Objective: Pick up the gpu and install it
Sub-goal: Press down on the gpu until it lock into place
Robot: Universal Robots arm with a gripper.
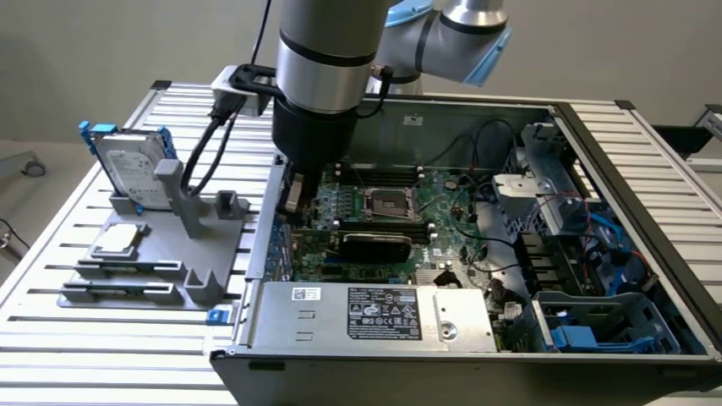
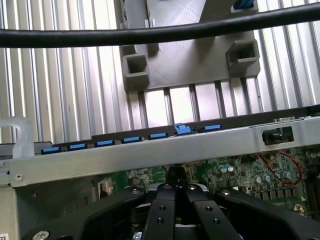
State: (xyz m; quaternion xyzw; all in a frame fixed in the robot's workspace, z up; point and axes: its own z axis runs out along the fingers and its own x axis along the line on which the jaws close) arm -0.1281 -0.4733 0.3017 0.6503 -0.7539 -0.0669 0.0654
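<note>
My gripper [image 1: 296,205] is down inside the open computer case, over the motherboard [image 1: 451,211] close to the case wall on the exterior view's left. In the wrist view its black fingertips [image 2: 175,189] are pressed together, shut, with nothing visible between them and green board [image 2: 240,175] beneath. A card with a black cover, the gpu [image 1: 376,245], stands on the motherboard just in front of the processor socket [image 1: 390,203]. It sits to the exterior view's right of the gripper. The fingers do not touch its end.
The grey fixture [image 1: 135,279] outside the case holds the hard drive in its blue frame [image 1: 130,165] and the square processor chip [image 1: 118,239]. The case's metal wall [image 2: 150,152] runs between gripper and fixture. A power supply [image 1: 361,313] fills the near corner. A black cable [image 2: 150,35] hangs across.
</note>
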